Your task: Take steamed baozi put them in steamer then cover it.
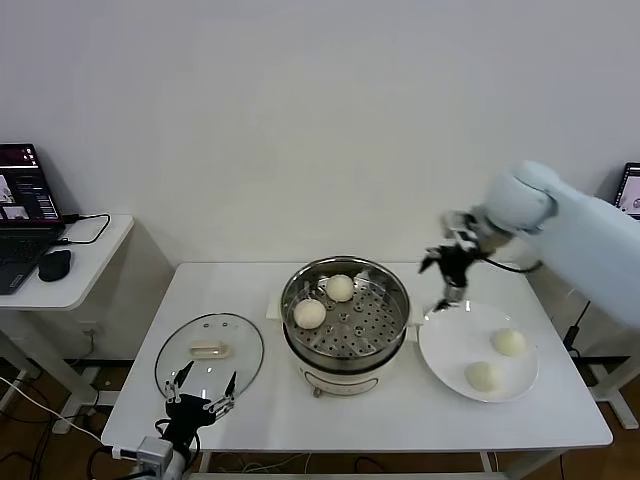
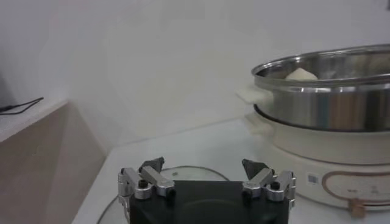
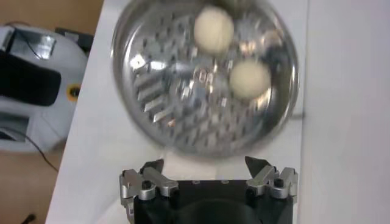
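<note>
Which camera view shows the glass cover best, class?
The head view: the whole cover lies flat on the table, left of the steamer, handle visible. The left wrist view catches only part of its rim; the right wrist view does not show it.

Four buns were present: two lay on the perforated tray of the one steamer, and two lay on the one white plate. One glass lid lay flat on the one white table. Two grippers were visible, the left gripper and the right gripper. One side desk carried one laptop and one mouse.
</note>
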